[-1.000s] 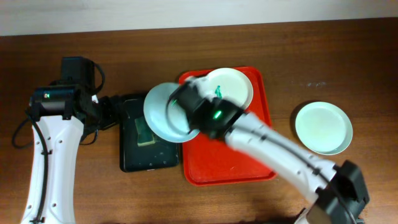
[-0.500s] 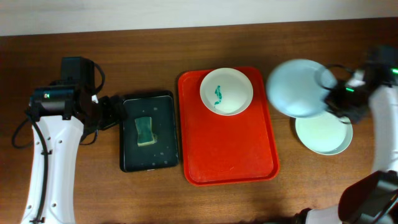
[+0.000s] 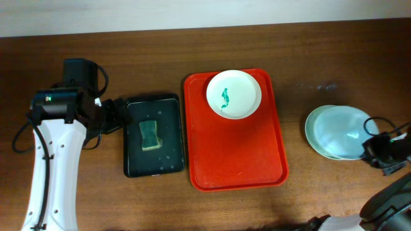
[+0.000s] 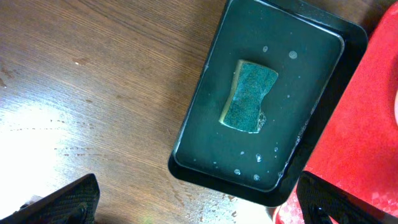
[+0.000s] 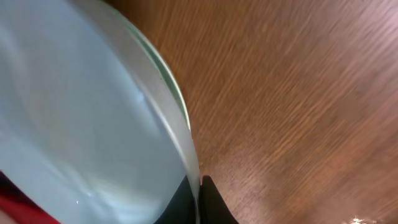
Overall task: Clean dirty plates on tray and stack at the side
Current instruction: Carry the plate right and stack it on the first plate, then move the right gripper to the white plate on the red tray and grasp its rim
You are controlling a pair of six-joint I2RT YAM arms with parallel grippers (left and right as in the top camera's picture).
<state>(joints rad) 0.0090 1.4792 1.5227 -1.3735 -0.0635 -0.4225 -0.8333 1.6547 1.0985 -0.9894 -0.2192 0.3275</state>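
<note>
The red tray (image 3: pixel 234 154) lies mid-table. A white plate (image 3: pixel 234 94) with a teal smear sits in its far end. At the right, on the bare wood, a pale blue plate (image 3: pixel 347 131) rests on a pale mint plate (image 3: pixel 313 128). My right gripper (image 3: pixel 374 146) is shut on the blue plate's right rim; the right wrist view shows the rim (image 5: pixel 180 118) pinched between the fingers (image 5: pixel 211 202). My left gripper (image 4: pixel 199 205) is open and empty above the wood beside the black tray.
A black tray (image 3: pixel 154 163) with a green sponge (image 3: pixel 149 134) in soapy water stands left of the red tray; it also shows in the left wrist view (image 4: pixel 199 149), sponge (image 4: pixel 250 96) inside. Bare wood lies around.
My right arm carried the blue plate from the left of the red tray across to the right and lowered it onto the mint plate. The left arm has not moved.
</note>
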